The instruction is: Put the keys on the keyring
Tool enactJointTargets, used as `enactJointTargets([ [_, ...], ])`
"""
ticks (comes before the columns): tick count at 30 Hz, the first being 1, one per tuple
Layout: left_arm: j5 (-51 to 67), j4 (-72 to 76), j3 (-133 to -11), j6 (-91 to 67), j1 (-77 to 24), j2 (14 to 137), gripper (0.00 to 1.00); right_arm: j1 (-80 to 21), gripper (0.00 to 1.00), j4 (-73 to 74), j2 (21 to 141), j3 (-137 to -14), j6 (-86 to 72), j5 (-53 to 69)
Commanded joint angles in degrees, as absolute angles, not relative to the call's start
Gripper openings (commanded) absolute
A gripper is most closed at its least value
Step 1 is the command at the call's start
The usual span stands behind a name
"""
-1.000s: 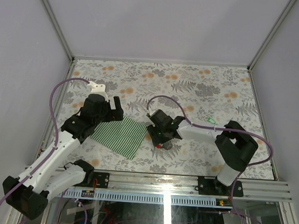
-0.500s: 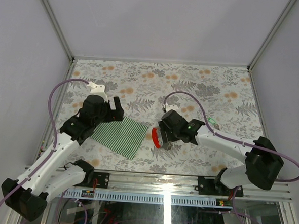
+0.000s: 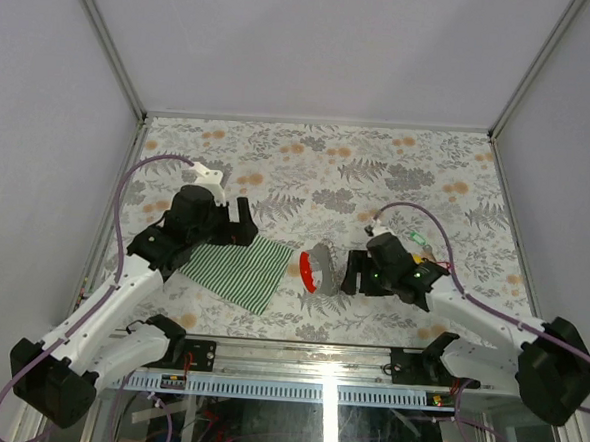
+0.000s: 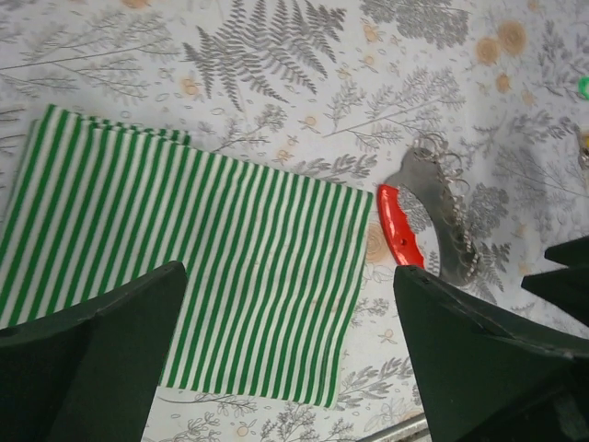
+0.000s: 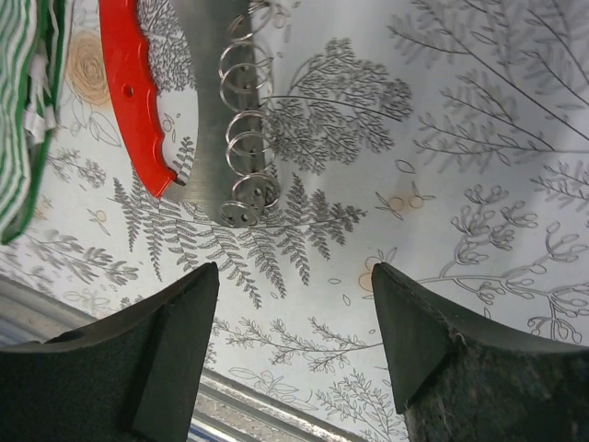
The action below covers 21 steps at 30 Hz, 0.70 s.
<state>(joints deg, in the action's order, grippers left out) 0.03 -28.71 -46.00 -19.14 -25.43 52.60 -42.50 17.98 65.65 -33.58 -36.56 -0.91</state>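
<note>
Keyring flat beside striped cloth. Left gripper and right gripper both spread, empty. Green speck, maybe key, near right arm.

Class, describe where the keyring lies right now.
In the top view, the keyring lies near the front centre, between the striped cloth on its left and the right gripper on its right.

Keyring flanked both sides. L: striped cloth laid flat just beside it, corner close to red tag. R: right gripper near, jaws spread; narrow bare strip seen betw. fingers and wire coils. Far side: bare table, approach unblocked. Left gripper held over cloth's far edge, jaws wide. Encl. walls hard against table sides.
</note>
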Motion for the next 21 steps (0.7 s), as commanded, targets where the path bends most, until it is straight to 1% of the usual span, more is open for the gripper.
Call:
enactJointTargets([
  [1, 8.3, -21.5, -46.5, -18.7, -26.3, 53.9, 1.00, -36.2, 0.74, 10.2, 57.3, -28.3, -42.1, 7.0],
  [4, 9.9, -16.3, -44.8, -21.6, -30.0, 55.6, 1.00, -32.2, 0.72, 9.5, 52.4, -26.3, -44.3, 10.3],
  [8, 6.3, -9.8, -43.4, -23.4, -40.1, 61.0, 0.96, -30.2, 0.69, 11.5, 46.0, -26.6, -47.6, 10.9],
  [12, 4.4, -3.7, -42.8, -21.8, -49.2, 70.0, 0.87, -30.3, 0.65, 16.9, 38.9, -29.3, -48.7, 7.1],
  [16, 4.4, 1.8, -44.0, -19.8, -55.1, 77.0, 0.80, -30.2, 0.63, 23.2, 33.8, -32.4, -48.4, 3.5],
  [21, 6.5, 5.1, -46.9, -16.8, -56.9, 84.2, 0.69, -30.3, 0.60, 27.1, 29.9, -34.6, -49.2, 1.9],
])
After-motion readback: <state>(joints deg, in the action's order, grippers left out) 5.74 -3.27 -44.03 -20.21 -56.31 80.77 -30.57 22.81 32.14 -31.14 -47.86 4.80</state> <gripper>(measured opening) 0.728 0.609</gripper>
